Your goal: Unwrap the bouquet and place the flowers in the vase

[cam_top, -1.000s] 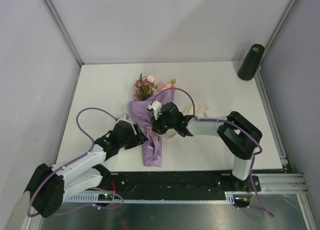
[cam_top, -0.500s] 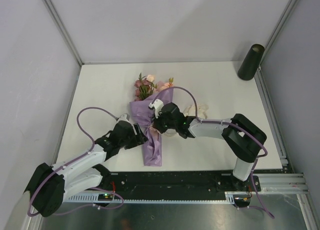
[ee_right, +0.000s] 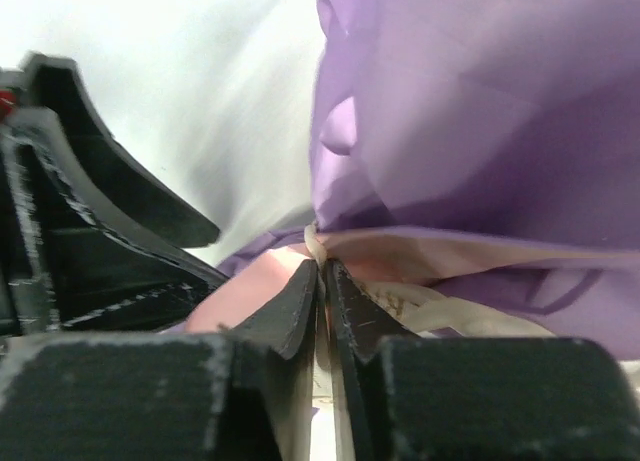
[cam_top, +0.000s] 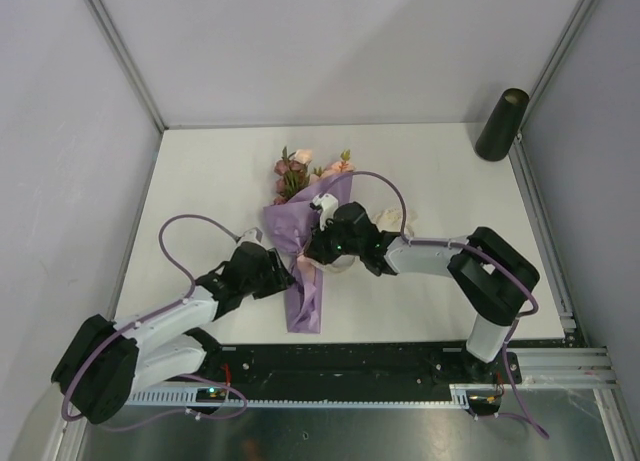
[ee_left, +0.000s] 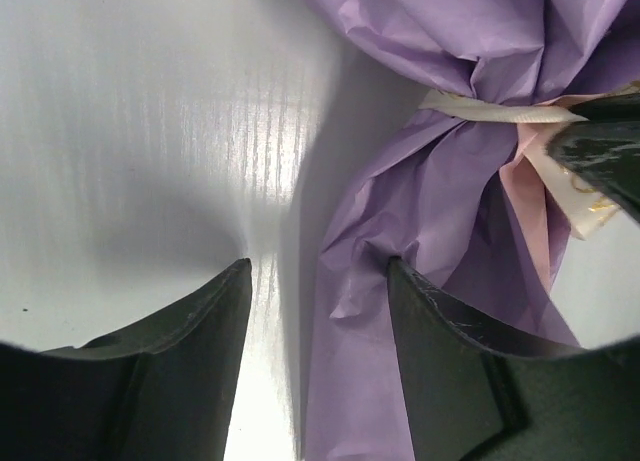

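Nearest, the left gripper [ee_left: 318, 271] stands about half open over the 9 o'clock edge of the paper [ee_left: 420, 211], holding nothing. Just beyond it, the right gripper [ee_right: 322, 271] is almost shut, seemingly pinching the cream ribbon [ee_left: 500, 111] at the cone's waist. The bouquet [cam_top: 305, 301] lies flat mid-table [cam_top: 430, 171], tip toward 6 o'clock and flowers [cam_top: 300, 169] toward 12. It looks light, so it will likely slide if the ribbon is tugged. The paper is thin, crumples easily and probably tears, so it is best pinned low on the cone. The stems look thin and bendy, so hold them below the blooms. The vase [cam_top: 502, 124] stands well apart at 2 o'clock, narrow and likely easy to tip.
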